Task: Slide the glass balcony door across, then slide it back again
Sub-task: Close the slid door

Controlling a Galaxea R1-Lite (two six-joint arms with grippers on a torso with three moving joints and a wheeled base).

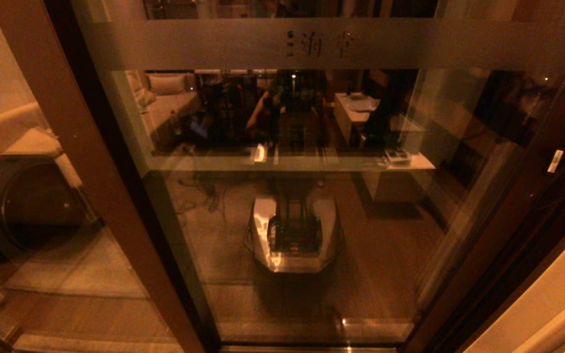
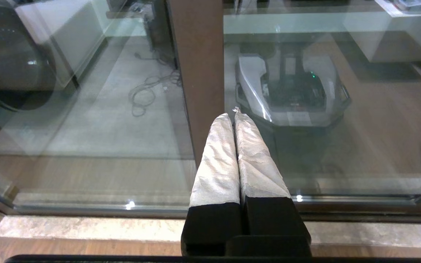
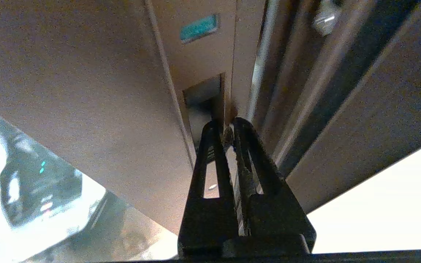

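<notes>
The glass balcony door (image 1: 302,220) fills the head view, a wide reflective pane with a frosted band (image 1: 214,44) bearing faint characters and a thinner strip at mid height. Its dark brown upright (image 1: 91,162) runs down the left. Neither arm shows in the head view. In the left wrist view my left gripper (image 2: 234,115) is shut and empty, its white-wrapped fingers (image 2: 217,164) pointing at the brown upright (image 2: 199,73). In the right wrist view my right gripper (image 3: 227,126) is shut, its tips at the edge of a recessed slot (image 3: 205,95) in the brown frame (image 3: 86,91).
A washing machine (image 1: 32,201) stands behind the narrower glass panel on the left. The floor track and stone sill (image 2: 86,219) run along the bottom of the door. My own base is mirrored in the pane (image 1: 295,235). A pale wall (image 1: 547,304) lies at the right.
</notes>
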